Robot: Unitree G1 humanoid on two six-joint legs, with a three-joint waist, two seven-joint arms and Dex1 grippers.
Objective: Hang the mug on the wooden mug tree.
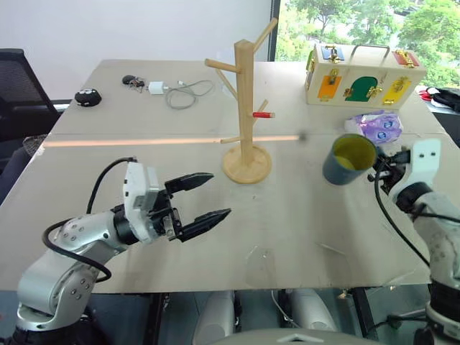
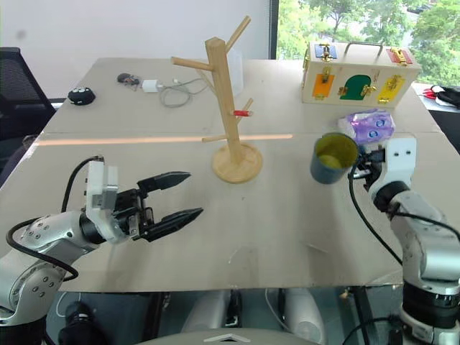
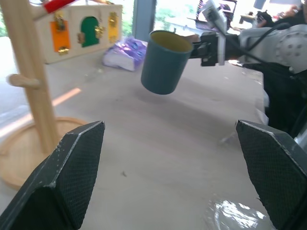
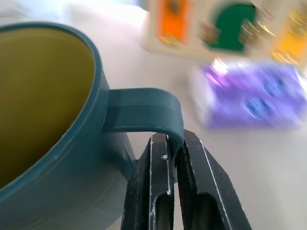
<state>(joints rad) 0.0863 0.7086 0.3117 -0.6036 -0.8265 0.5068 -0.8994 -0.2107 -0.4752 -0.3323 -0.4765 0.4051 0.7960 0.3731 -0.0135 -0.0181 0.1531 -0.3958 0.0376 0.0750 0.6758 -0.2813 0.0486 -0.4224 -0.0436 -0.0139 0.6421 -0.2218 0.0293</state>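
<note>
With my right gripper [image 4: 175, 158] pinching only the handle of the mug [image 1: 349, 159], held clear of the table right of the wooden mug tree [image 1: 246, 108], and my left gripper [image 1: 205, 198] gaping empty, I judged the thin grip might let it swivel and miss a peg.

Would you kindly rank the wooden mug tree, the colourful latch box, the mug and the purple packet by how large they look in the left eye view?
1. wooden mug tree, tallest by far
2. latch box
3. mug, raised nearer the camera, so its rank is unsure
4. purple packet, partly hidden
</note>
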